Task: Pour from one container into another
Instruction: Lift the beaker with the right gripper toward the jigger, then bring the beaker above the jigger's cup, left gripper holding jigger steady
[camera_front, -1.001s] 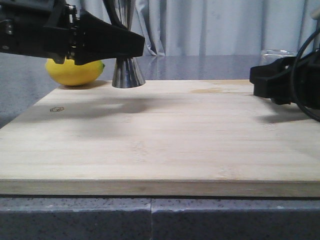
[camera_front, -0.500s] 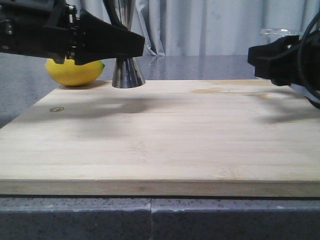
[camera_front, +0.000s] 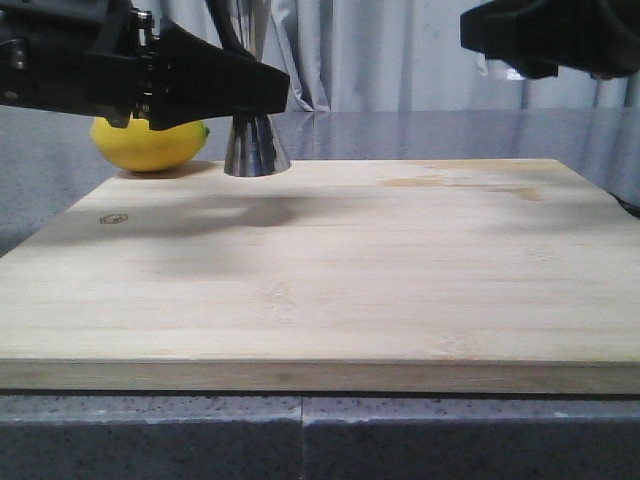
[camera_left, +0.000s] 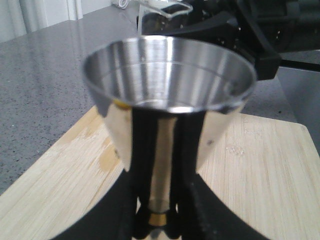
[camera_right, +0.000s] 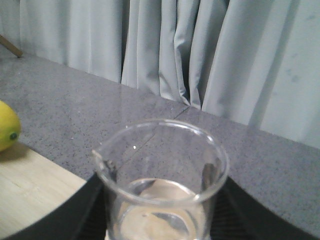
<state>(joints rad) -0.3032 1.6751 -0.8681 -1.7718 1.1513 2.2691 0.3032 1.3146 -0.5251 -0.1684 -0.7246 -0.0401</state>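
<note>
While the left gripper (camera_front: 262, 88) clamps its fingers (camera_left: 186, 150) round the jigger (camera_front: 256, 140) held far left above the board (camera_front: 330, 270), raised high at far right: right gripper (camera_front: 480, 30), fingers closed on the beaker (camera_right: 162, 185).

Clear glass beaker (camera_right: 162, 185) upright, raised above board, steel jigger (camera_left: 167, 107) held upright, gold waist band

The jigger (camera_front: 256, 140) is held above the board's (camera_front: 320, 290) far left part, right of the lemon (camera_front: 148, 145).
</note>
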